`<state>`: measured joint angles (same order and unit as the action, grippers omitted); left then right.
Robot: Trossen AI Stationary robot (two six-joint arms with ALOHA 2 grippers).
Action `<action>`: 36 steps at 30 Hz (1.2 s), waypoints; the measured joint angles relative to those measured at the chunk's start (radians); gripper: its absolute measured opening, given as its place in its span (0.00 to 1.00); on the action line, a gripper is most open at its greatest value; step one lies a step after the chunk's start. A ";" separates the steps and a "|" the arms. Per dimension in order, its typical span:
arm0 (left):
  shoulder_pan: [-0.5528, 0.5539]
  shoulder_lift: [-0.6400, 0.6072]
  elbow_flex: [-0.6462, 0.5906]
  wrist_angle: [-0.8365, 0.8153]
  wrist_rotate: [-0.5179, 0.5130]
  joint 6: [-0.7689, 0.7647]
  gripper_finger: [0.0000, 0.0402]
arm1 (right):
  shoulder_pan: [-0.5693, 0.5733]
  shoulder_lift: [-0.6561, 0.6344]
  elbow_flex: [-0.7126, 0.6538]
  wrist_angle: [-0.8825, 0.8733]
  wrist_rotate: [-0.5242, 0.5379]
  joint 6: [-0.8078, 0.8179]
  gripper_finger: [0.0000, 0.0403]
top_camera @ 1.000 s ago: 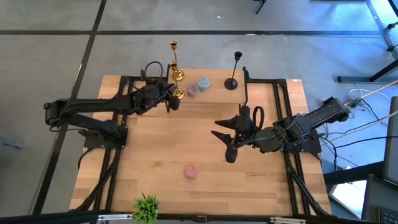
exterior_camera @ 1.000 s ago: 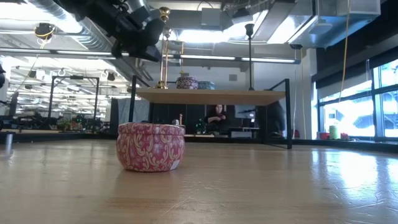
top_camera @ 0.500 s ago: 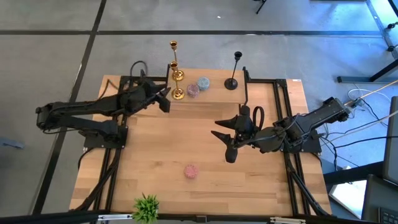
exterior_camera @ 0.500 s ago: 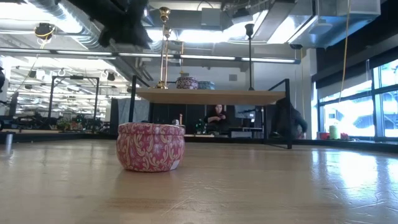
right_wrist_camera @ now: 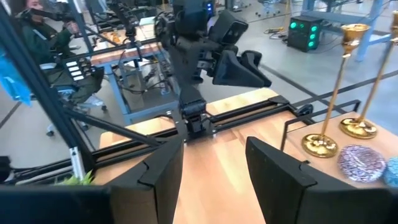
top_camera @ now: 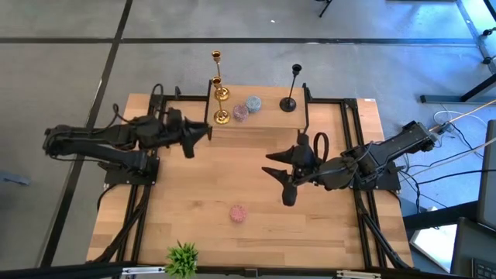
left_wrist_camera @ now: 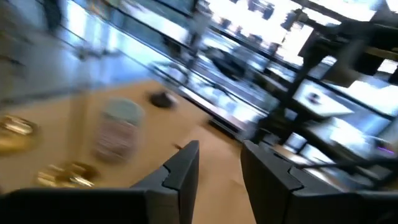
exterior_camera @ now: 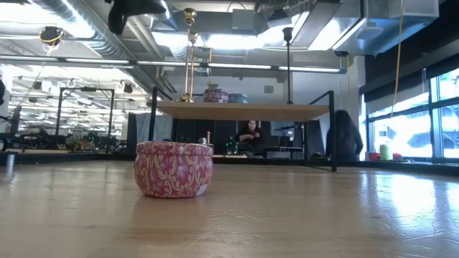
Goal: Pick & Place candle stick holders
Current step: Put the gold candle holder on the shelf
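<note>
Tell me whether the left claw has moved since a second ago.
Yes. The left claw has pulled back from the gold candle stick holders on the raised shelf, toward its own side of the table.

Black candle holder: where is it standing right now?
In the high view the black candle holder stands upright at the right end of the raised shelf, right of the blue tin and apart from both gold holders.

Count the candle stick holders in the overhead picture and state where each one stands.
3. Two gold holders stand at the raised shelf's left end; the black holder stands near its right end. None looks hidden.
</note>
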<state>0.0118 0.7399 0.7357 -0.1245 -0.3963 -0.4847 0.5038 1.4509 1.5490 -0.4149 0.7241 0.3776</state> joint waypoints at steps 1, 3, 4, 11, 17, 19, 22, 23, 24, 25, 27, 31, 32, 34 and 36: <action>-0.009 0.004 0.000 -0.002 0.030 -0.025 0.28 | 0.000 0.000 0.000 0.000 -0.011 0.000 0.44; -0.032 0.019 0.000 -0.007 0.086 -0.072 0.28 | 0.000 0.000 0.000 0.000 -0.033 0.000 0.44; -0.045 0.027 0.000 -0.012 0.107 -0.095 0.28 | 0.000 0.000 0.000 -0.001 -0.050 0.003 0.44; -0.202 0.130 0.000 -0.004 0.104 -0.242 0.29 | 0.022 0.000 0.000 -0.074 -0.239 0.091 0.44; -0.371 0.263 0.000 0.088 -0.028 -0.378 0.29 | 0.101 0.000 0.000 -0.179 -0.341 0.193 0.44; -0.422 0.313 0.000 0.146 -0.086 -0.430 0.29 | 0.150 0.000 0.000 -0.217 -0.340 0.220 0.44; -0.487 0.397 0.000 0.248 -0.181 -0.501 0.29 | 0.238 0.000 0.000 -0.265 -0.297 0.265 0.44; -0.505 0.425 0.000 0.281 -0.206 -0.519 0.29 | 0.269 0.001 0.000 -0.281 -0.270 0.280 0.44; -0.519 0.453 0.000 0.318 -0.223 -0.537 0.29 | 0.300 0.004 0.000 -0.297 -0.238 0.301 0.44; -0.531 0.480 0.000 0.352 -0.238 -0.553 0.29 | 0.332 0.009 0.000 -0.316 -0.203 0.321 0.44; -0.552 0.531 0.000 0.408 -0.265 -0.593 0.29 | 0.392 0.021 0.000 -0.350 -0.137 0.370 0.44; -0.585 0.621 0.000 0.521 -0.299 -0.650 0.29 | 0.486 0.054 0.000 -0.372 -0.046 0.464 0.44; -0.592 0.638 0.000 0.543 -0.302 -0.663 0.29 | 0.502 0.063 0.000 -0.371 -0.032 0.485 0.44; -0.606 0.670 0.000 0.586 -0.311 -0.688 0.29 | 0.529 0.077 0.000 -0.365 -0.007 0.526 0.44; -0.619 0.691 0.000 0.614 -0.323 -0.711 0.29 | 0.553 0.089 0.000 -0.365 0.021 0.559 0.44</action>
<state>-0.6074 1.4313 0.7361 0.4892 -0.7197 -1.1957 1.0566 1.5401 1.5490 -0.7798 0.7454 0.9367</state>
